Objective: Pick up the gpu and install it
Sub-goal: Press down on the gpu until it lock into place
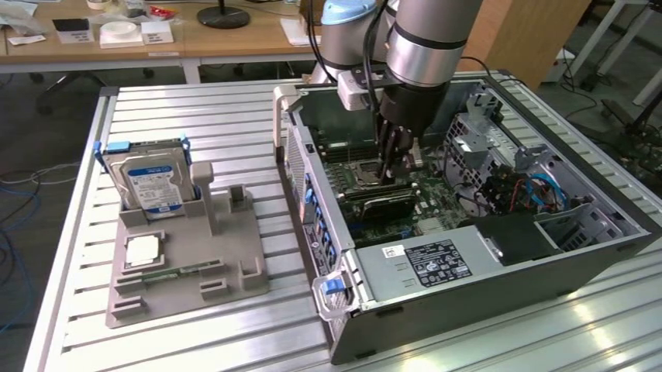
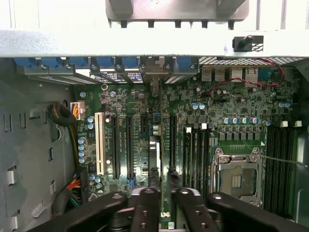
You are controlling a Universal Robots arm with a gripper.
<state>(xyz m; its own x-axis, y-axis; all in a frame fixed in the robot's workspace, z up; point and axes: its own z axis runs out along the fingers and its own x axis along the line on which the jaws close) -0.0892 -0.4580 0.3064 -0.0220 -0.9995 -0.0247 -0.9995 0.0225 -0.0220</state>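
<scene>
Jaws partly open above gpu (image 2: 154, 159), gripper (image 1: 394, 180) vertical inside computer case (image 1: 579, 256)

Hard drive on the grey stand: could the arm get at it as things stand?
Probably not right now. Nothing covers the hard drive, upright in its stand, but the tool is down inside the computer case and is still partly open just above the graphics card.

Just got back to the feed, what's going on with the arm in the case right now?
The arm's pincer is down inside the open computer case, partly open above the gpu at the motherboard's expansion slots. In the wrist view the card sits below the pincer's fingers, lined up with a slot. On the grey tray outside, the hard drive stands untouched.
</scene>
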